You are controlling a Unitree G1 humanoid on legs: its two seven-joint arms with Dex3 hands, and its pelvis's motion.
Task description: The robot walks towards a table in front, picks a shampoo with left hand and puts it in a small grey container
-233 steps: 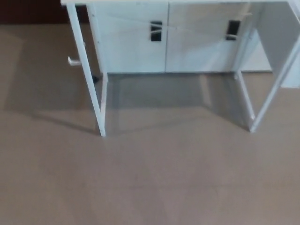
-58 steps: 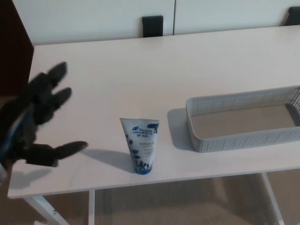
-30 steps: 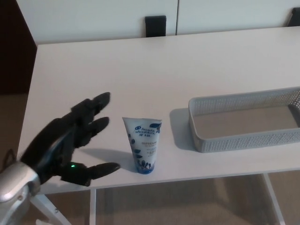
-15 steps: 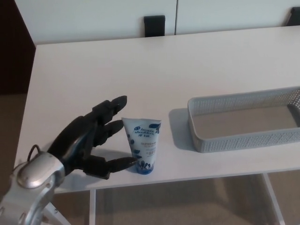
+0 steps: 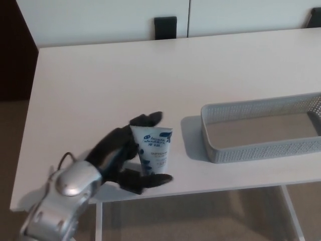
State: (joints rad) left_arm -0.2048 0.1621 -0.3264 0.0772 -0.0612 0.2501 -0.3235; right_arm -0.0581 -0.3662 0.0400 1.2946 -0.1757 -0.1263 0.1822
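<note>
In the lower left of the frame, the left hand was wrapped around the shampoo tube, with its fingers behind the tube and its thumb across the base. The tube stood upright near the lower edge of the white table, left of the grey container and apart from it.

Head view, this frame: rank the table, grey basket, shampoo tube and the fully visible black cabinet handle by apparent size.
1. Table, fills most of the picture.
2. Grey basket, cut off by the right edge.
3. Shampoo tube.
4. Black cabinet handle, smallest, but farthest from the camera, so its true size is unsure.
</note>
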